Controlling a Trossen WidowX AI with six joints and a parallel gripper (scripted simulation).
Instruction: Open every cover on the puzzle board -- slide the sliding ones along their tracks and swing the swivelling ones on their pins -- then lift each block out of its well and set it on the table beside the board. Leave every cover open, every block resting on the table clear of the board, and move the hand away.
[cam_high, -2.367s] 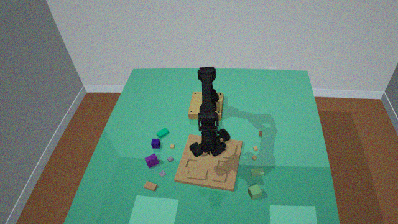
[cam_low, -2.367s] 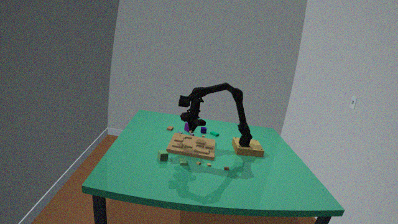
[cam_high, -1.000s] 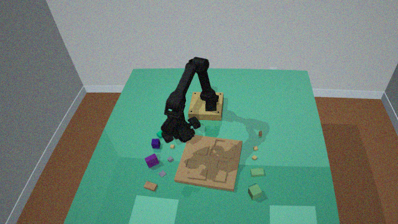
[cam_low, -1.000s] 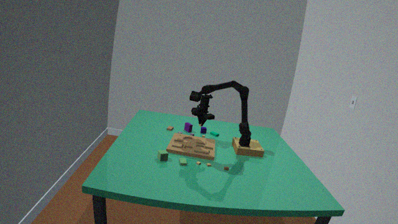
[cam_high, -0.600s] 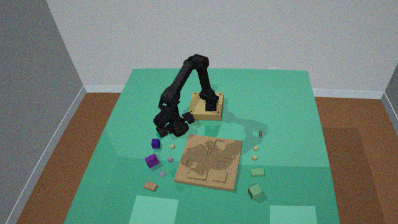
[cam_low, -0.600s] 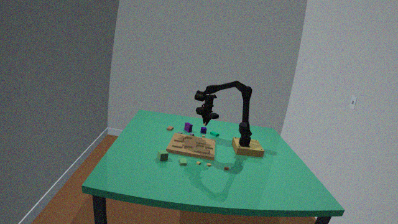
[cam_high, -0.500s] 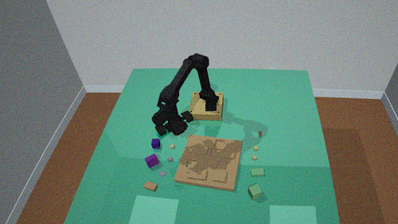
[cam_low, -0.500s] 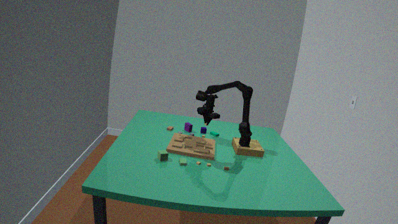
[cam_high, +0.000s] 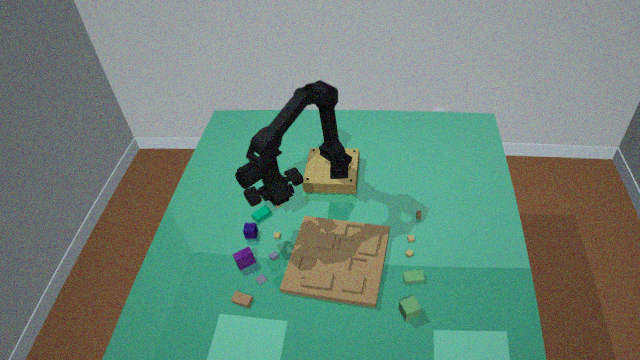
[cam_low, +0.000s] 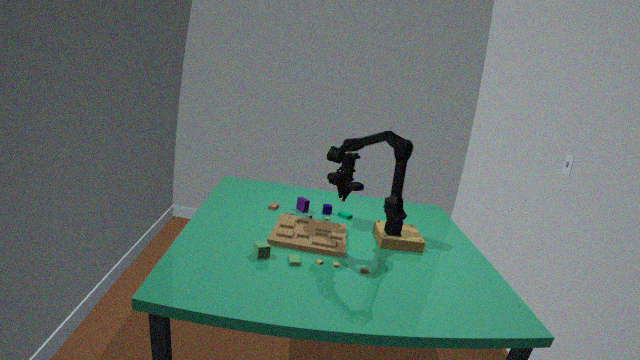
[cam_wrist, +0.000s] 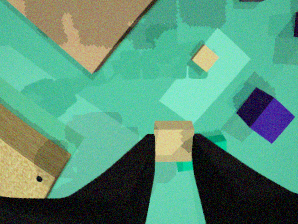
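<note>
The wooden puzzle board (cam_high: 372, 280) (cam_low: 280, 237) lies in the middle of the green table. My gripper (cam_high: 276, 202) (cam_low: 343, 198) (cam_wrist: 173, 141) hangs in the air left of and behind the board, off its far left corner. It is shut on a small tan block (cam_wrist: 173, 137). Below it on the table lie a teal block (cam_high: 261, 213) (cam_low: 344, 215), a small tan block (cam_high: 277, 235) (cam_wrist: 205, 58) and a dark purple block (cam_high: 250, 230) (cam_wrist: 266, 115). The board's wells and covers are too small and shadowed to judge.
Left of the board also lie a larger purple block (cam_high: 244, 257), two lilac bits (cam_high: 273, 255) (cam_high: 261, 279) and a tan block (cam_high: 241, 298). Right of it lie two green blocks (cam_high: 414, 276) (cam_high: 410, 307) and small orange bits (cam_high: 411, 238). The arm's wooden base (cam_high: 320, 175) (cam_wrist: 20, 169) stands behind the board.
</note>
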